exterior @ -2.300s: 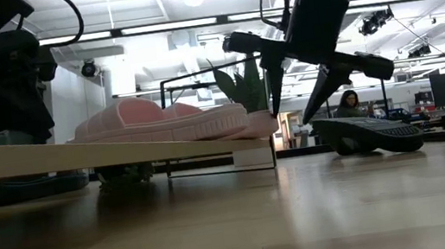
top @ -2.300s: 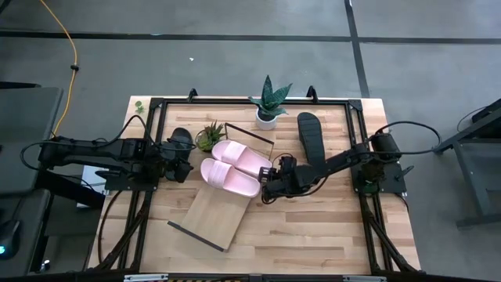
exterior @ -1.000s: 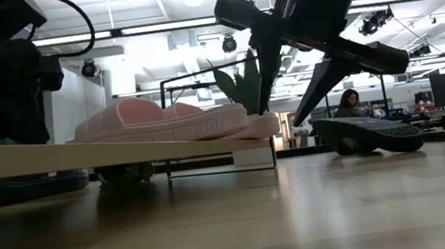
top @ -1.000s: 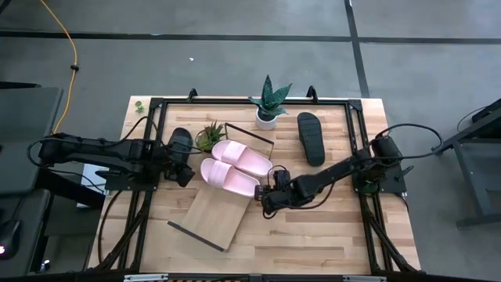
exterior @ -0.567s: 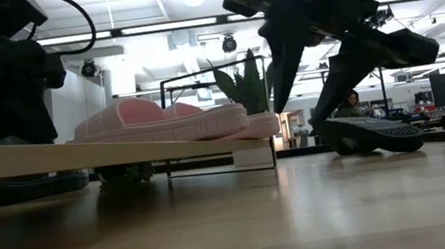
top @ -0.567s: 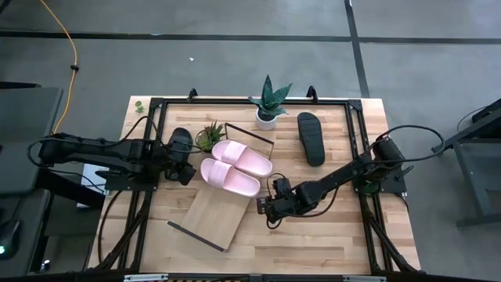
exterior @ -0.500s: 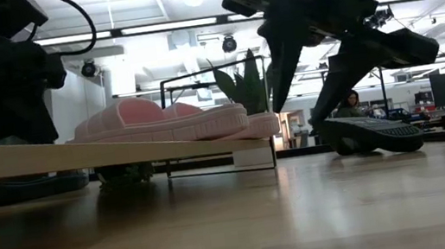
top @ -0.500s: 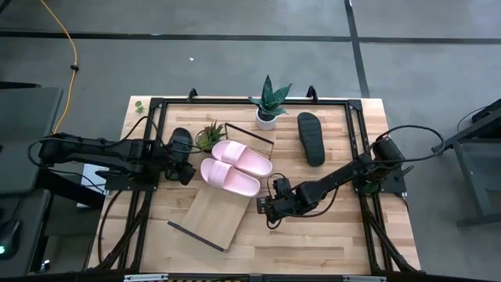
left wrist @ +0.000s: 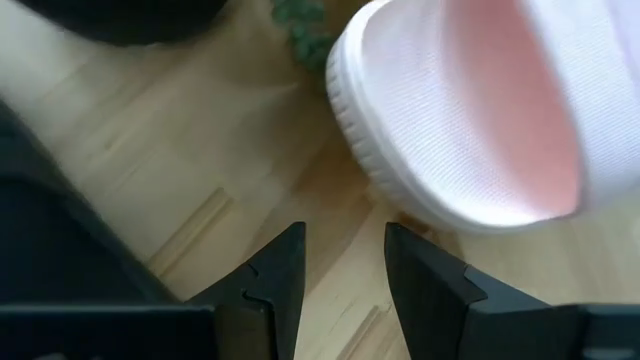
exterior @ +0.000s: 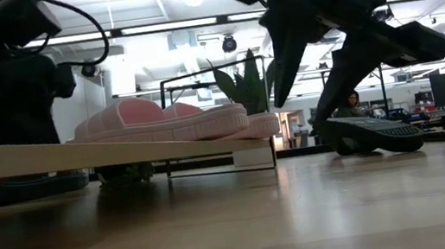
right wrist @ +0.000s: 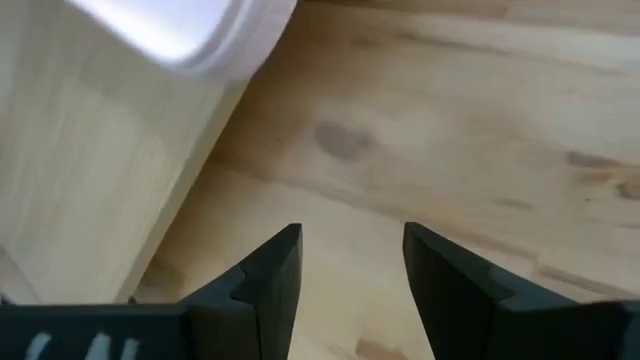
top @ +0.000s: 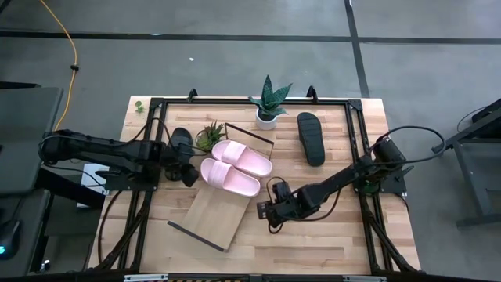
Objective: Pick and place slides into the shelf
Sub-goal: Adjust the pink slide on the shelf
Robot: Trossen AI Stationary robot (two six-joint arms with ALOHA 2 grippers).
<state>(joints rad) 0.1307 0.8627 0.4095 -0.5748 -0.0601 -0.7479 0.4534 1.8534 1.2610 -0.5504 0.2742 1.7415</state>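
left arm [top: 102, 150]: dark/black, slim jointed links, blk cable looping alongside
right arm [top: 344, 176]: same dark build, blk cable arcing over base end
left gripper [left wrist: 340, 280]: 2 matte blk fingers, angular, stepped inner edge
right gripper [right wrist: 350, 275]: 2 blk fingers, wedge-shaped tips, white lettering on body, unreadable

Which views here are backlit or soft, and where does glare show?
Low view: backlit by ceiling lights, so both arms read as silhouettes, with a sheen on the near tabletop. Left wrist view: the pink slide is close and soft. Right wrist view: the shelf edge is blurred. High view: evenly lit.
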